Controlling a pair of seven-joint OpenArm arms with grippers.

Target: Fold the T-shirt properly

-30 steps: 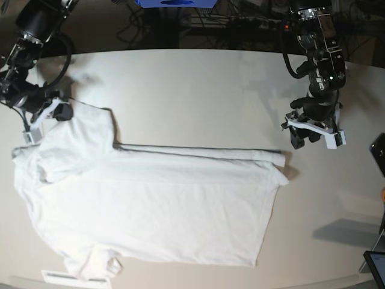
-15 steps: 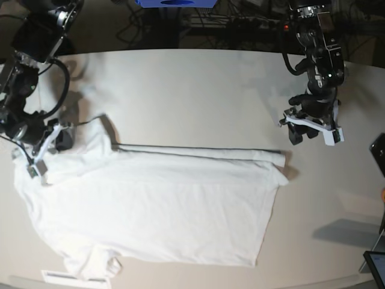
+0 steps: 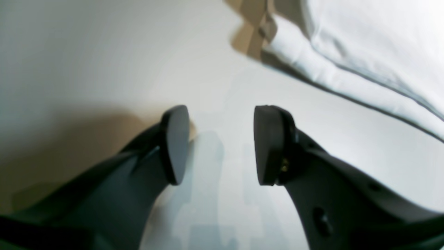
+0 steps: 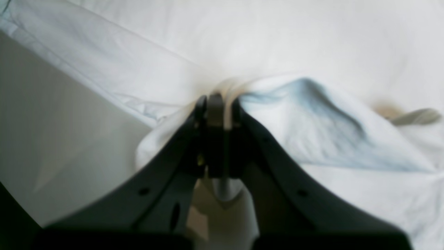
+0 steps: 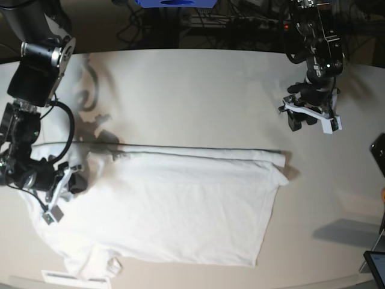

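Note:
The white T-shirt (image 5: 180, 211) lies spread on the table, its long top edge folded over in a straight line. My right gripper (image 5: 73, 184) is at the shirt's left end, shut on a pinched-up fold of cloth; the right wrist view shows the cloth (image 4: 312, 41) bunched in a ridge between the closed fingertips (image 4: 216, 107). My left gripper (image 5: 304, 123) hangs open over bare table, beyond the shirt's right end. In its wrist view the two pads (image 3: 175, 144) stand apart with nothing between them, and the shirt's folded edge (image 3: 364, 52) lies at the upper right.
The tabletop (image 5: 198, 96) stretches behind the shirt. A dark object (image 5: 379, 153) and a tablet corner (image 5: 376, 265) sit at the right edge. A white strip (image 5: 60, 277) lies at the front left edge. Cables and a blue box (image 5: 174, 3) lie beyond the table's back.
My right gripper has carried the shirt's left sleeve from the back left toward the front, folding it onto the body. My left gripper has drawn slightly back from the shirt, still open.

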